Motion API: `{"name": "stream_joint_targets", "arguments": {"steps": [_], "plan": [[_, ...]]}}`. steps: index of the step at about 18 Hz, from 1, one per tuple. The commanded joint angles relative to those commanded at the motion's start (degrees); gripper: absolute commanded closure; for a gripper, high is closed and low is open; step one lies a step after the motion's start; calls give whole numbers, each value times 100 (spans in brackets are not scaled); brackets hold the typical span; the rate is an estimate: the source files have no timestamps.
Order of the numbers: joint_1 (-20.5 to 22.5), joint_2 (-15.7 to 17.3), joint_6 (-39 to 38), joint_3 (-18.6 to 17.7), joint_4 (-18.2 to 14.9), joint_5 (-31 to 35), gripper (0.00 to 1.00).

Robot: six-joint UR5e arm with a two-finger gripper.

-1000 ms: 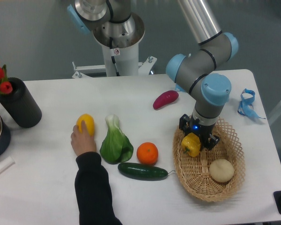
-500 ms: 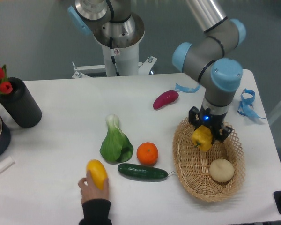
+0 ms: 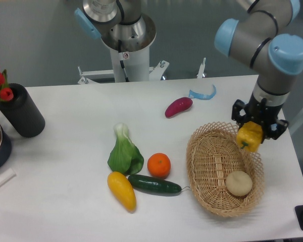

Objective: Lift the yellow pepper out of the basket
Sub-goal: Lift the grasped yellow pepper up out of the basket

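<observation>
A leafy green bok choy (image 3: 125, 155), a long smooth yellow fruit (image 3: 122, 190) and a round orange (image 3: 158, 165) lie left of the tan woven wicker basket (image 3: 208, 166). The black two-finger gripper (image 3: 253, 132) is clamped on the small bright-yellow pepper (image 3: 249, 137), held above the basket's right rim.

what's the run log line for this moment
phase: lift | gripper: shut on yellow pepper | pepper: raised above basket far rim | left in basket: beige potato-like lump
</observation>
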Motion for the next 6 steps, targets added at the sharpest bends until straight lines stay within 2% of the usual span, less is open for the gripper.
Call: {"name": "stream_joint_targets", "arguments": {"steps": [6], "plan": [[17, 35, 17, 9, -123, 97, 68]]}}
